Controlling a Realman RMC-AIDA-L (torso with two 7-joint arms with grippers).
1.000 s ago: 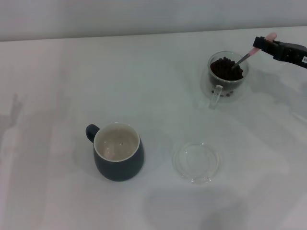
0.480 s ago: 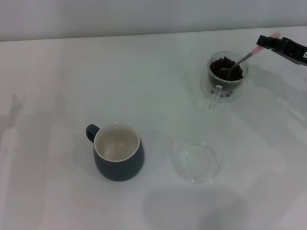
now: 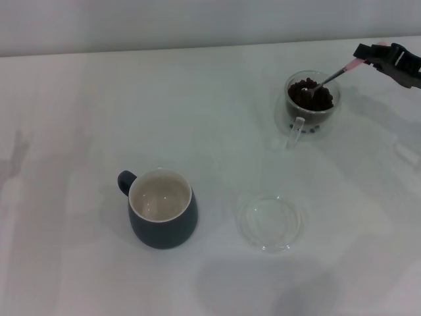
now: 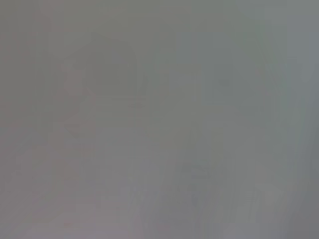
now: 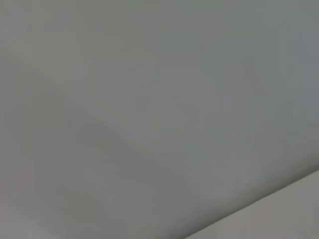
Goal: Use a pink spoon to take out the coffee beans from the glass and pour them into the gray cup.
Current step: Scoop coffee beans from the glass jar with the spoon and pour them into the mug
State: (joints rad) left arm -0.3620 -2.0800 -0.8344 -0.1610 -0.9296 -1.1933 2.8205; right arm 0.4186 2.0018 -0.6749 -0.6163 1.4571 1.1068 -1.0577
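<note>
Only the right gripper (image 3: 366,52) is showing in the head view: a matte black, blocky, angular housing tapering toward its tip. A small white marking is sitting on the body behind that tip.

A white table (image 3: 131,105) meets a pale wall (image 3: 197,20).

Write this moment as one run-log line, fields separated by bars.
right gripper: holds pink spoon | spoon bowl: in coffee beans inside glass | gray cup: no beans visible
</note>
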